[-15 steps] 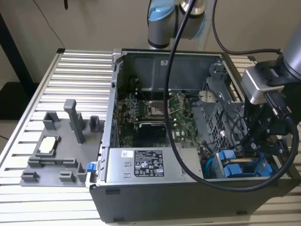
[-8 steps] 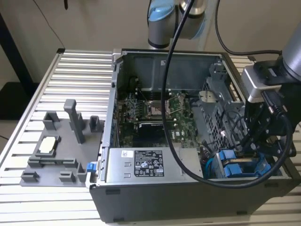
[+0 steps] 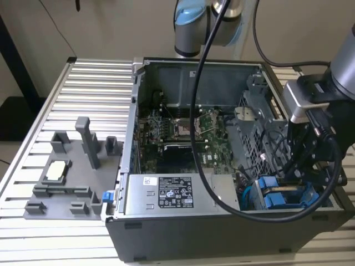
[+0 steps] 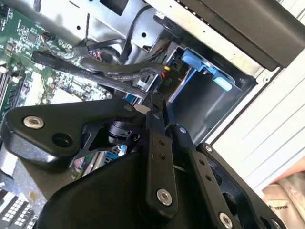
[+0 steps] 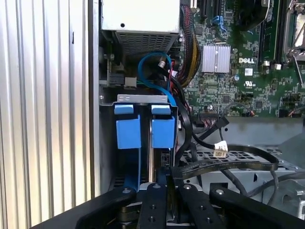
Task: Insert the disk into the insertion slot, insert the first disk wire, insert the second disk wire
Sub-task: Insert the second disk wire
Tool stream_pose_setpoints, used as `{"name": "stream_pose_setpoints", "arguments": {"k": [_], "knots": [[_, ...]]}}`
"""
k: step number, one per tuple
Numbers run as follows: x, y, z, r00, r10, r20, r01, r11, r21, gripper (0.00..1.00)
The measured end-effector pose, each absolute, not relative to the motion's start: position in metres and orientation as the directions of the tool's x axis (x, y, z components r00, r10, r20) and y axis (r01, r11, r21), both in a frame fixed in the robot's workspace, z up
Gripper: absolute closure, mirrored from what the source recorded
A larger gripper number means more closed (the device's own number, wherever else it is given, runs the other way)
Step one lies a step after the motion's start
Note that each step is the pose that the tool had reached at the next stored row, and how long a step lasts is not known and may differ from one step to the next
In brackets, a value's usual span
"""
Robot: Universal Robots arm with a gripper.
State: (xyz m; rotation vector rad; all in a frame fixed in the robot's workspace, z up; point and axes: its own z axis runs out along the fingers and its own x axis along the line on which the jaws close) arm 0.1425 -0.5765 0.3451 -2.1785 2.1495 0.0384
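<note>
bright blue plastic marks the disk (image 5: 145, 133): i see its bracket tabs seated in the insertion slot (image 5: 143, 99), at the corner of the open computer case (image 3: 133, 183) next to the grey power supply box (image 3: 172, 194). taking the slot as my landmark, the gripper (image 5: 167, 183) sits just in front of its open end, and the disk's long axis runs straight away from my fingers into the bay. in the first wrist view the black metal fingers look pressed close together, seemingly pinching a black flat cable (image 5: 224, 164) that loops over the perforated drive cage (image 5: 238, 155); i cannot make out the grip itself. green motherboard (image 5: 238, 62) lies beyond the slot. i judge the disk already home.
</note>
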Motion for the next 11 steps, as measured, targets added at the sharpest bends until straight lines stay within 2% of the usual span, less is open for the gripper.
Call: {"name": "stream_pose_setpoints", "arguments": {"k": [11], "knots": [[0.1443, -0.5764, 0.3423, 0.015, -0.997, -0.077, -0.999, -0.012, -0.041, 0.84]]}}
